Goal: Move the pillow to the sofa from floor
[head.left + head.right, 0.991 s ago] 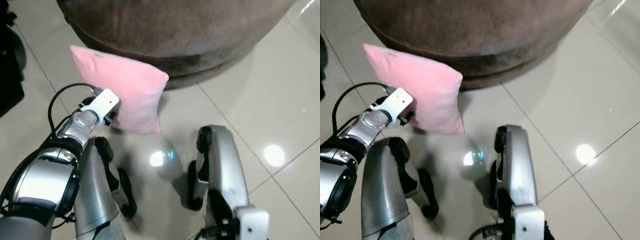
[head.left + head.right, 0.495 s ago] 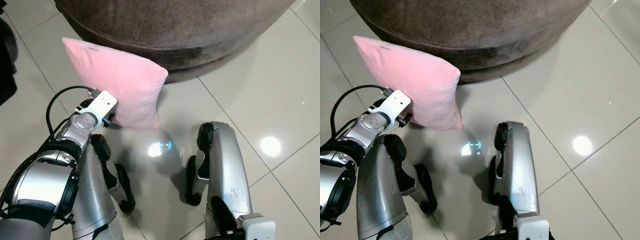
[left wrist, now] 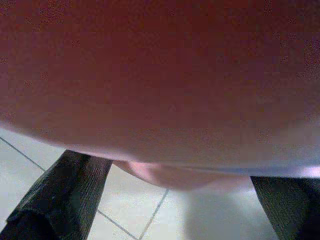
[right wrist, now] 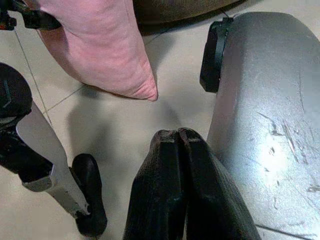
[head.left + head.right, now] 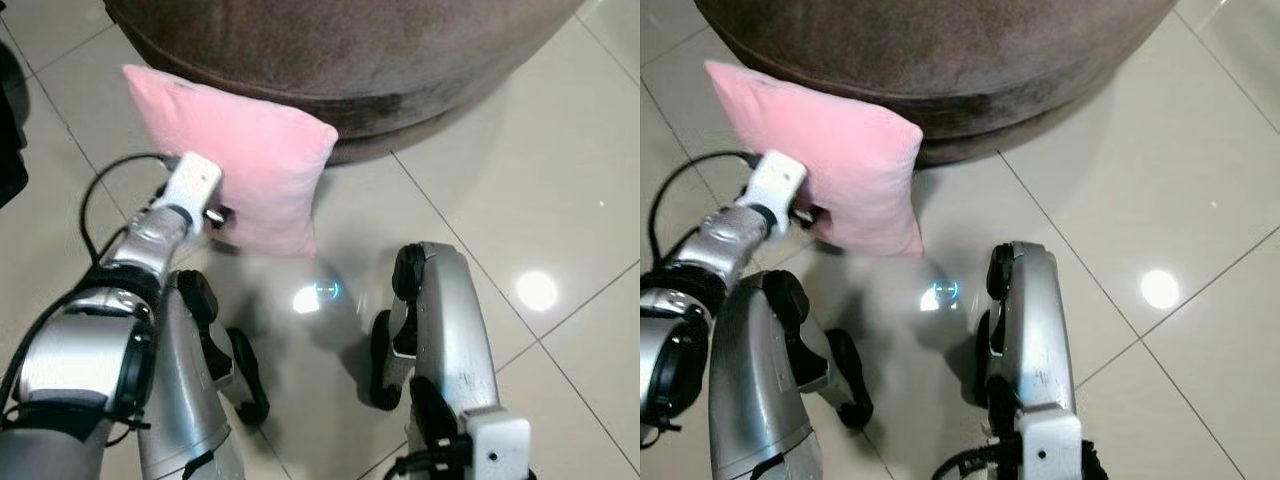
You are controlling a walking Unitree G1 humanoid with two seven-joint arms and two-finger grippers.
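We judge the grasp step underway: left gripper fingers are wide open at the soft pink square pillow, right gripper fingers pressed together and empty; next, a lift onto the brown plush sofa beyond the fingers.

Head pair: we look steeply down; sofa along the frame top, floor at right.
Left wrist: pressed very close under the pillow.
Right wrist: low, near floor.
Shared: the pillow's lower corner appears to us in every view.
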